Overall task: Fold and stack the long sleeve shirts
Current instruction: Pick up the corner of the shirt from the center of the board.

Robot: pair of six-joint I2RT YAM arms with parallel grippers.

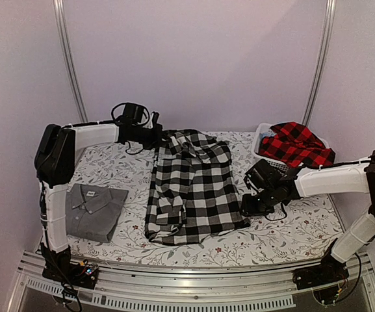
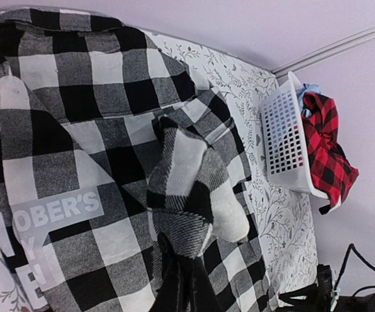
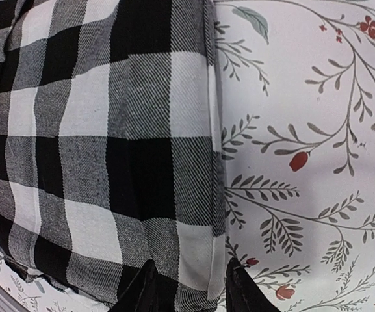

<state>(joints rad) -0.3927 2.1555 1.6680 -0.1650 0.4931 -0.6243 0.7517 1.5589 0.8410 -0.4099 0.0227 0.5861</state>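
The black-and-white check shirt lies spread lengthwise mid-table, white lettering showing in the left wrist view. My left gripper is at its far end, shut on a bunched fold of the check cloth that rises from between its fingers. My right gripper sits low at the shirt's right edge, open. Its fingertips straddle the hem, which lies flat on the table. The grey shirt lies folded at the near left. The red-and-black check shirt is heaped in the basket.
A white plastic basket stands at the far right corner, also in the left wrist view with the red shirt hanging over it. The flowered table cover shows bare to the right of the check shirt.
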